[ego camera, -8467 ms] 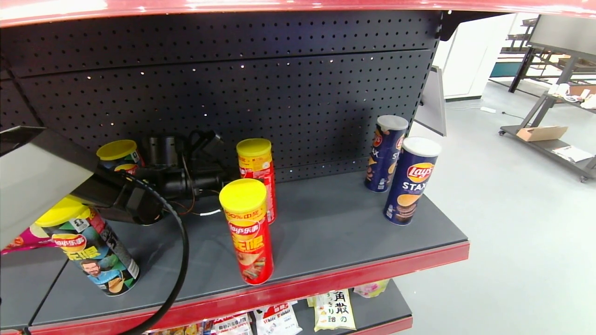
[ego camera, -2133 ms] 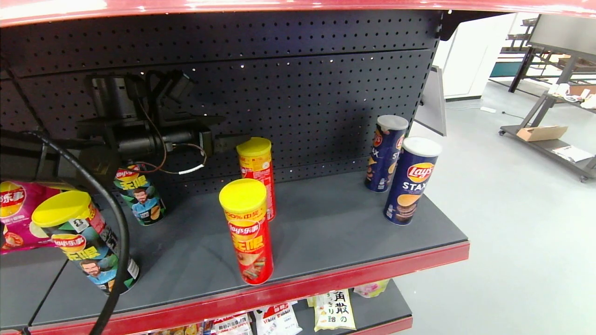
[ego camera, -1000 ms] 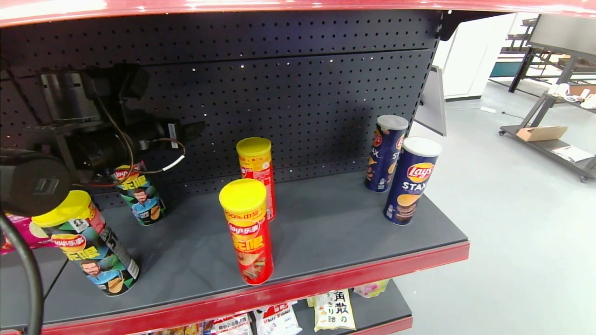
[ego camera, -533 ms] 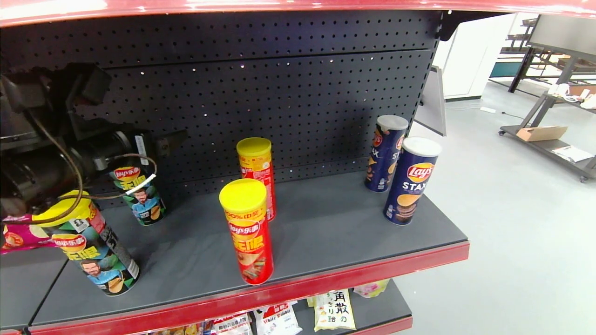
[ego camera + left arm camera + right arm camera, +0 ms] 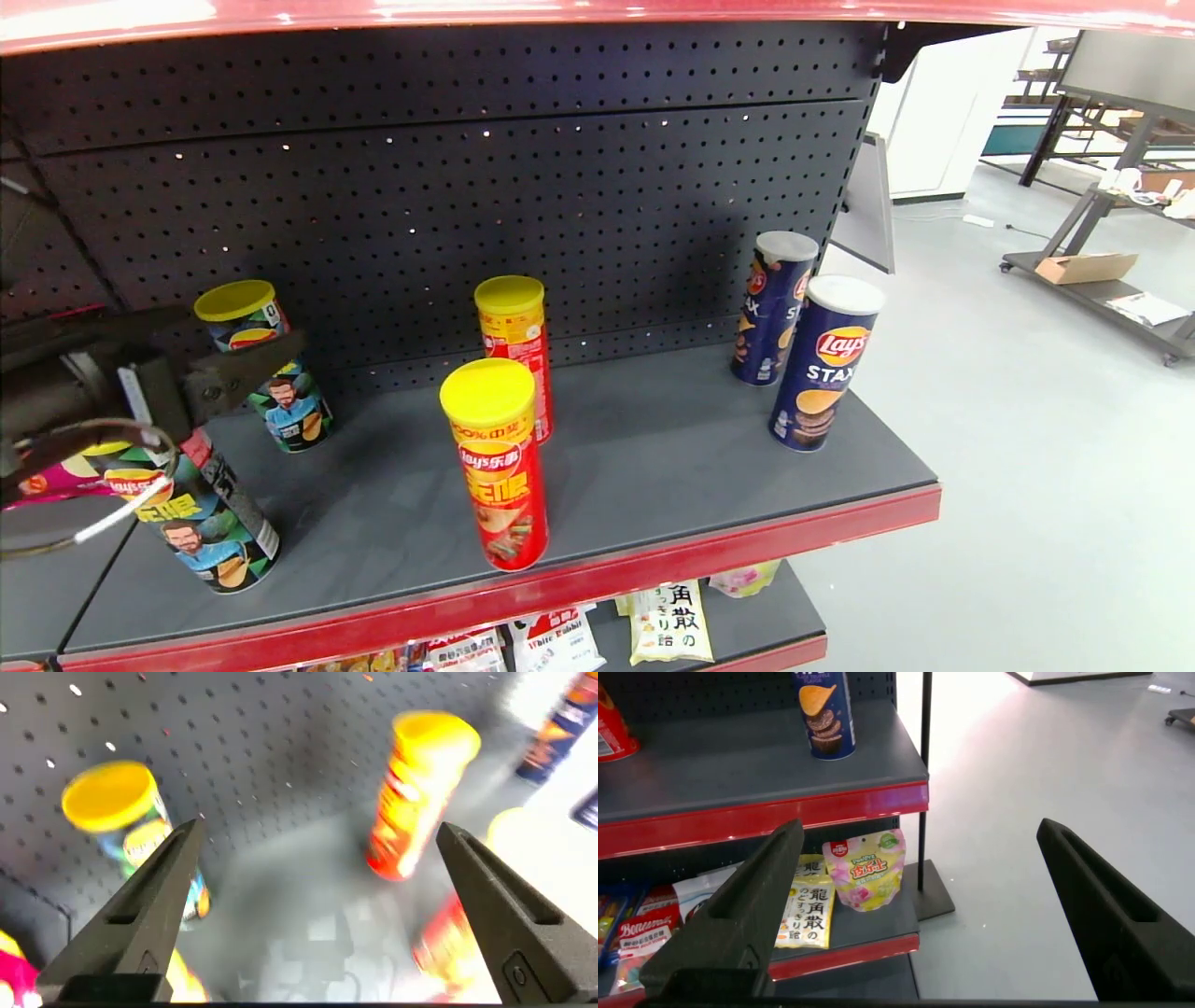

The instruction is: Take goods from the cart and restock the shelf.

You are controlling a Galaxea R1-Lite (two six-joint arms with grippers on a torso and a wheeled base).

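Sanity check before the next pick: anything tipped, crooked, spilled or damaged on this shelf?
Nothing stands out. The green cans, red cans and blue cans all stand upright in front-and-back pairs, apart from one another. No spill or dent shows on the shelf.

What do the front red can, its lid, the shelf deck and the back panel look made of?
Front red can: likely a printed paperboard tube with a glossy wrap; a light streak runs down its side.
Yellow lid: seems plastic, smooth, with a soft sheen and even colour.
Shelf deck: probably painted sheet metal, matte dark grey, flat.
Back panel: perforated metal, dark matte; light shows through some of the holes.
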